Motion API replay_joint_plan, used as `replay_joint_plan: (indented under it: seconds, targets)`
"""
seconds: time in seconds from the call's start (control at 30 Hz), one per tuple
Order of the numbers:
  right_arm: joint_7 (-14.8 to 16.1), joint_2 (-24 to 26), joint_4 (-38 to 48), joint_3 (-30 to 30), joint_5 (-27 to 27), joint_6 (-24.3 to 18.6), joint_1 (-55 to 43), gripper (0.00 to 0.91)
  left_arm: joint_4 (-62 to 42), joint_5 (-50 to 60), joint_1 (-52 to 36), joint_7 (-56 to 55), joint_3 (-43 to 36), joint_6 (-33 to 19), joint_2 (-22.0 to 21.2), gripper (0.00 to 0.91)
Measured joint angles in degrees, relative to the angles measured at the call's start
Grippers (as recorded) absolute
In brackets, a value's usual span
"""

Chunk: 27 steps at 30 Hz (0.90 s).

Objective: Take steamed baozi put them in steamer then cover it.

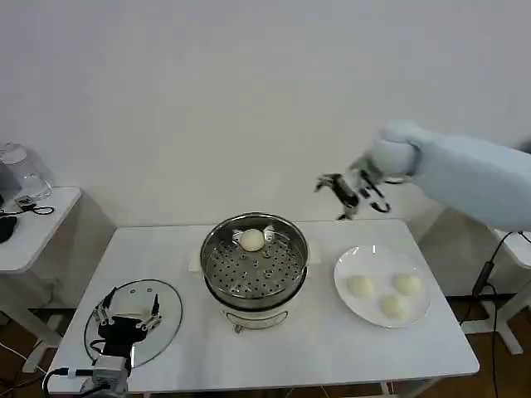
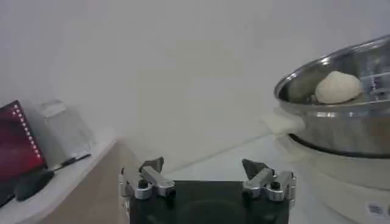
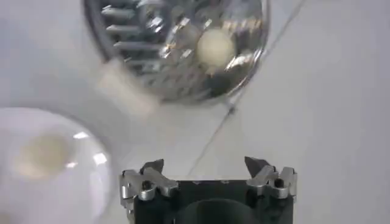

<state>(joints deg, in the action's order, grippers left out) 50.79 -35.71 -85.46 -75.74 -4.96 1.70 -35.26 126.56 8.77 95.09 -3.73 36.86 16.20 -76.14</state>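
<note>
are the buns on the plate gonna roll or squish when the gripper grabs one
The baozi on the white plate look round and smooth, so a nudge could roll them. They seem soft, so a hard pinch may dent them. The open right gripper looks wide enough to straddle one.

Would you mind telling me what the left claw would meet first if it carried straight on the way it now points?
Probably nothing soon: the open left claw points past the steamer, which sits off to one side, toward the bare wall. Depth is unclear.
</note>
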Motion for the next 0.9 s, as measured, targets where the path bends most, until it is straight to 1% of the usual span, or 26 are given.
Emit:
replay_joint_plan:
  seconds: [0.1, 0.2, 0.4, 0.5, 0.63, 0.9]
  targets:
    - [-0.07, 3.73, -1.98, 1.55, 0.54, 1.68, 3.15, 0.907, 0.01, 0.28, 0.07, -0.02, -0.63, -0.05, -0.13, 0.907]
    - [0.09, 6.26, -2.98, 4.27, 1.52, 3.14, 7.50, 0.907, -0.21, 0.69, 0.26, -0.03, -1.01, -0.23, -0.38, 0.907]
    - [1.05, 8.66, -3.06, 10.09, 3.43, 4.59, 16.05, 0.907, -0.92, 1.29, 0.73, -0.12, -1.08, -0.40, -0.73, 0.907]
    - [1.99, 8.60, -1.54, 13.13, 4.70, 4.69, 20.20, 0.907, -1.02, 1.40, 0.85, -0.15, -1.00, -0.40, -0.89, 0.907]
    - [3.35, 7.34, 1.31, 16.74, 6.09, 4.61, 24.97, 0.907, -1.03, 1.51, 1.15, -0.14, -0.82, -0.40, -0.84, 0.907]
    - [4.71, 2.81, 7.60, 21.41, 7.61, 4.10, 31.38, 0.907, -1.17, 1.44, 1.38, -0.06, 0.09, -0.30, -0.60, 0.907]
